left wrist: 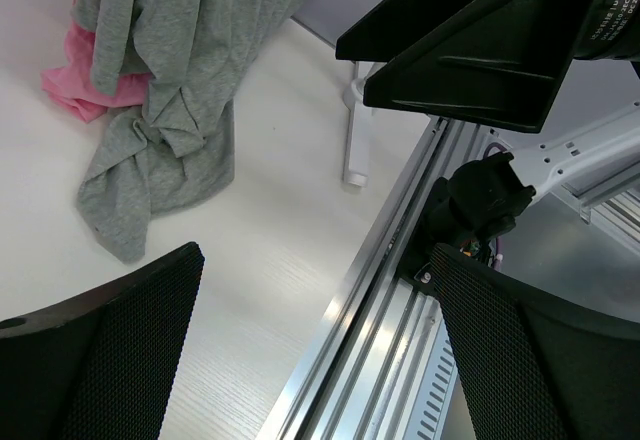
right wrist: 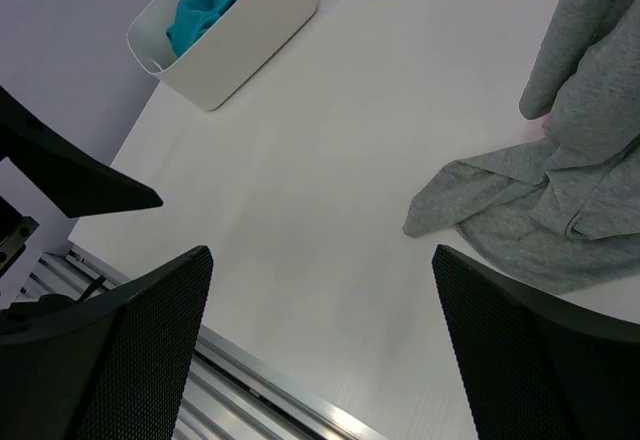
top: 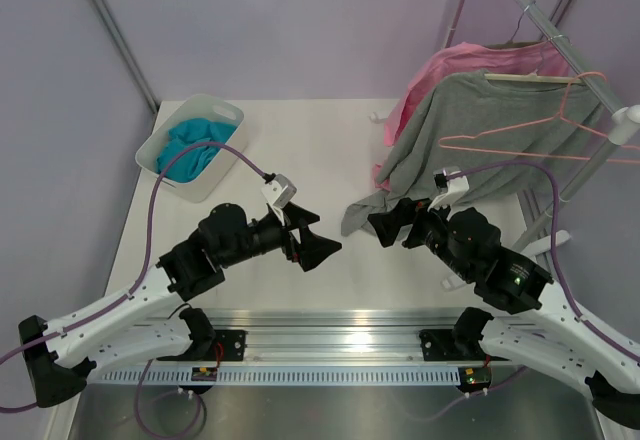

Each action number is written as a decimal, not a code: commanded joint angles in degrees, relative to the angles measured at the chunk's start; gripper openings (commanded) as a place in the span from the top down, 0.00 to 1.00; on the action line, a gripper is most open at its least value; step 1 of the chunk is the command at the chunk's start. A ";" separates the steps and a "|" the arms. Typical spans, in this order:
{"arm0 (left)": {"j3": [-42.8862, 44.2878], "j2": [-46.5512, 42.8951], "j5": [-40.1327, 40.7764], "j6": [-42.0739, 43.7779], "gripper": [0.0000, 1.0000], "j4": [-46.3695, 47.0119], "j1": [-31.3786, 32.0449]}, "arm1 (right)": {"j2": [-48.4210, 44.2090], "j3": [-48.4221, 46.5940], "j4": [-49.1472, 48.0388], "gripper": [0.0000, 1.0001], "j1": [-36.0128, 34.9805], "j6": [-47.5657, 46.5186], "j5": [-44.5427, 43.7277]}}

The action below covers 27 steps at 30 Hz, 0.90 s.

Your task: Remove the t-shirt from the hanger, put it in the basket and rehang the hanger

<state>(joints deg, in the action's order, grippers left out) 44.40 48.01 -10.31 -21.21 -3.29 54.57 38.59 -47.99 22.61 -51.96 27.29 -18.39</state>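
Note:
The grey t-shirt (top: 470,125) hangs on the cream hanger (top: 537,78), whose metal hook sits over the slanted rack rail at the right. The shirt's lower part trails onto the table (top: 362,215), bunched in the left wrist view (left wrist: 165,130) and spread flat in the right wrist view (right wrist: 545,225). My left gripper (top: 322,235) is open over the table's front middle, pointing right, with nothing between its jaws (left wrist: 315,290). My right gripper (top: 383,224) is open too, just in front of the trailing hem (right wrist: 320,290), not touching it.
A pink t-shirt (top: 450,65) hangs behind the grey one, its end on the table (left wrist: 75,90). A thin pink wire hanger hangs on the same rail. A white basket (top: 225,115) with teal cloth (right wrist: 205,5) stands at the back left. A rack foot (left wrist: 357,145) stands near the front rail (left wrist: 400,300).

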 commanded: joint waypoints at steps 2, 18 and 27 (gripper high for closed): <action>0.60 -0.37 -0.77 0.56 0.01 2.67 0.01 | -0.70 -2.20 -0.11 0.00 0.20 0.31 0.38; 15.26 4.01 2.14 5.11 0.01 0.56 0.01 | -3.52 6.04 3.84 0.01 0.20 4.17 4.86; 45.57 24.19 4.95 17.07 0.01 -11.91 -0.25 | -17.30 13.53 6.48 0.00 0.20 7.08 9.86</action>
<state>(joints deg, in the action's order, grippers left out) 82.24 65.87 -6.92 -10.79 -10.76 54.57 26.17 -34.92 28.82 -51.96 33.21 -11.84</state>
